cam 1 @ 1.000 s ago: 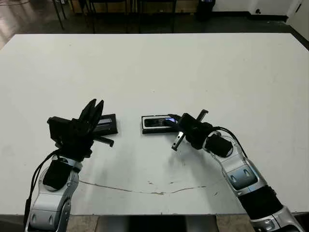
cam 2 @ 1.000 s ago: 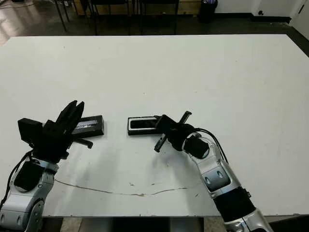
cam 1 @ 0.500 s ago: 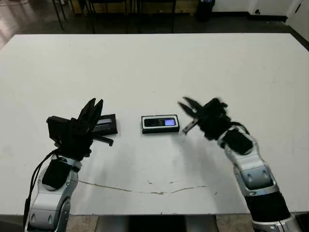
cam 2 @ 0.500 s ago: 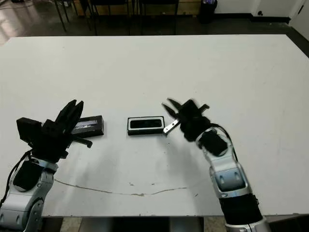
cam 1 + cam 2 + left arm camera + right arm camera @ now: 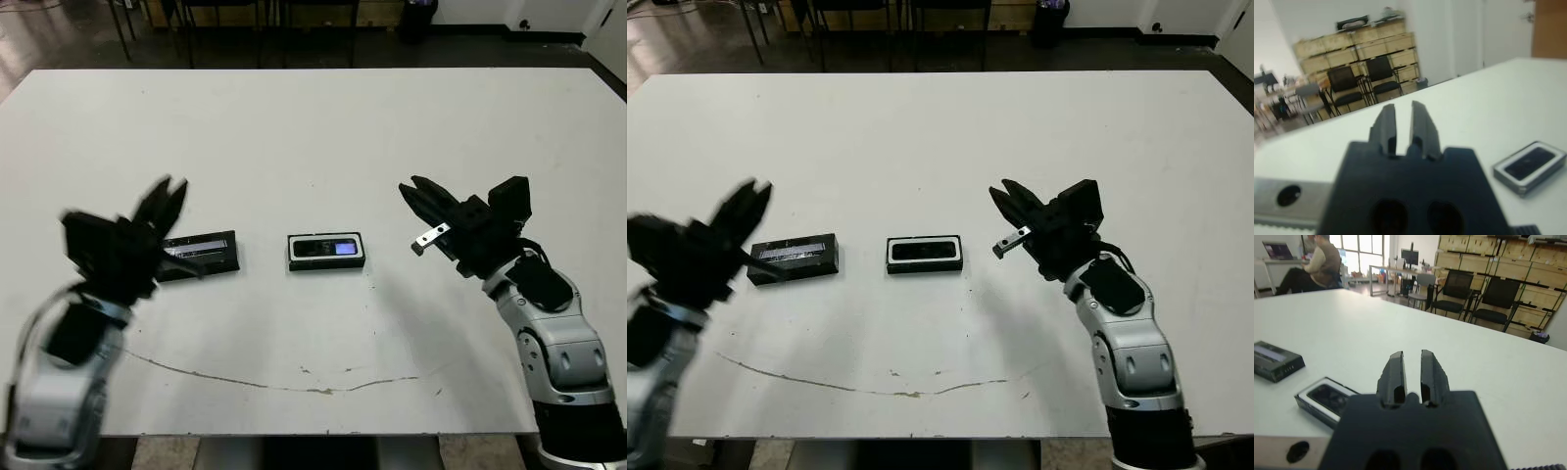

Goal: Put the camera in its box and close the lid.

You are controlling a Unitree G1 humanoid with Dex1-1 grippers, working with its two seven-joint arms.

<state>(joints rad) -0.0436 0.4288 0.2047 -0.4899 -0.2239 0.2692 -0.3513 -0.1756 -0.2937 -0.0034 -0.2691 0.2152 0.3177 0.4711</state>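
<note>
Right gripper (image 5: 416,199): fingers nearly pressed together, a thin slit between them in the right wrist view, pinching nothing. One second ago these fingers were at the box's right end, on or just over the camera; half a second ago they had lifted clear; they now hang in the air well to the right of the box and raised off the worktop (image 5: 323,127).

Left gripper (image 5: 165,199): fingers close together with a narrow gap, empty. The arm is blurred in both head views, and the gripper has shifted farther left of the box than in the earlier pictures. It hovers just left of the lid, not touching it.

Camera (image 5: 326,249): lies flat inside the box (image 5: 326,264), bluish screen up and toward the box's right end. It appears fully seated within the white lining, level, with no end riding on the rim.

Lid (image 5: 199,256): lies flat on the worktop just left of the box, apart from it, grey strip showing. Unmoved across the pictures.

Finding: the placing step appears complete and the right arm has released and withdrawn. The box remains open. The outstanding step is closing; the left gripper is the nearer to the lid and is judged the likely one to take it.
</note>
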